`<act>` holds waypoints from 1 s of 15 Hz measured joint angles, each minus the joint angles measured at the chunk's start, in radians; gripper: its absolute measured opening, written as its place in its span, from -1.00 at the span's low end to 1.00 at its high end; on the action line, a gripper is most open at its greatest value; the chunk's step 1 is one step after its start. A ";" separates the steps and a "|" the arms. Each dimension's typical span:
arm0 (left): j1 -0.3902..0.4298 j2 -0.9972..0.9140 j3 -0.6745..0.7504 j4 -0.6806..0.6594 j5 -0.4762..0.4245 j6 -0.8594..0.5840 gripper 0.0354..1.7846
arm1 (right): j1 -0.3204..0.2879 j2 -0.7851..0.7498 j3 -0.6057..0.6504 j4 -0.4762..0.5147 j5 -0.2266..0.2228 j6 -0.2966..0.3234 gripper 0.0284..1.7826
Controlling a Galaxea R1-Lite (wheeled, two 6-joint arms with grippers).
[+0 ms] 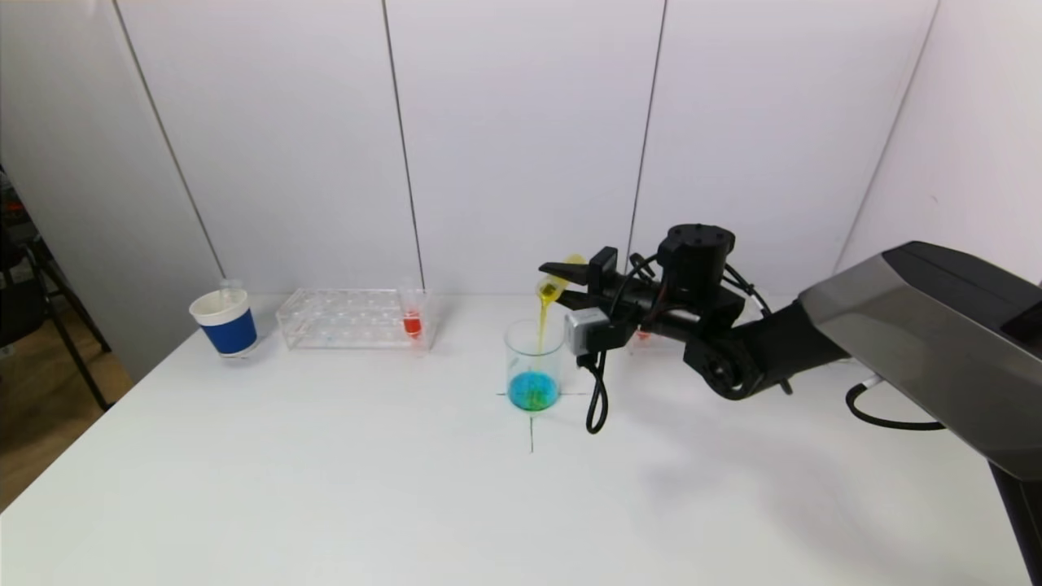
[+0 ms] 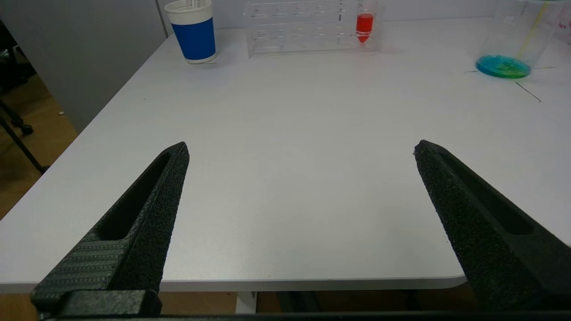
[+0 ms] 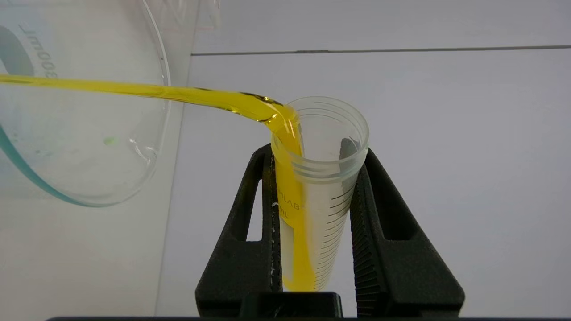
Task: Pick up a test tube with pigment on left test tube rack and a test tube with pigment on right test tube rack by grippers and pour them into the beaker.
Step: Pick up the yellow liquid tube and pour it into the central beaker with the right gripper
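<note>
My right gripper (image 1: 563, 279) is shut on a test tube (image 1: 555, 285) with yellow pigment, tilted above the glass beaker (image 1: 534, 366). A yellow stream (image 1: 541, 325) falls into the beaker, which holds blue-green liquid. In the right wrist view the tube (image 3: 319, 187) sits between the fingers (image 3: 267, 209), with the gripper (image 3: 314, 156) beside the beaker (image 3: 89, 133). The left test tube rack (image 1: 350, 319) holds a tube with red pigment (image 1: 413, 324). My left gripper (image 2: 301, 149) is open and empty over the table's front left edge, out of the head view.
A blue-and-white paper cup (image 1: 225, 323) stands left of the left rack, also in the left wrist view (image 2: 193, 31). The right rack is mostly hidden behind my right arm (image 1: 733, 342). A black cable (image 1: 597, 399) hangs beside the beaker. A cross mark (image 1: 531, 423) lies under the beaker.
</note>
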 joint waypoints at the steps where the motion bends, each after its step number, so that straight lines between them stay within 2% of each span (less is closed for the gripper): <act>1: 0.000 0.000 0.000 0.000 0.000 0.000 0.98 | -0.002 0.003 -0.007 0.001 -0.002 -0.009 -0.46; 15: 0.000 0.000 0.000 0.000 0.000 0.000 0.98 | -0.004 0.002 -0.035 0.001 -0.009 -0.176 -0.46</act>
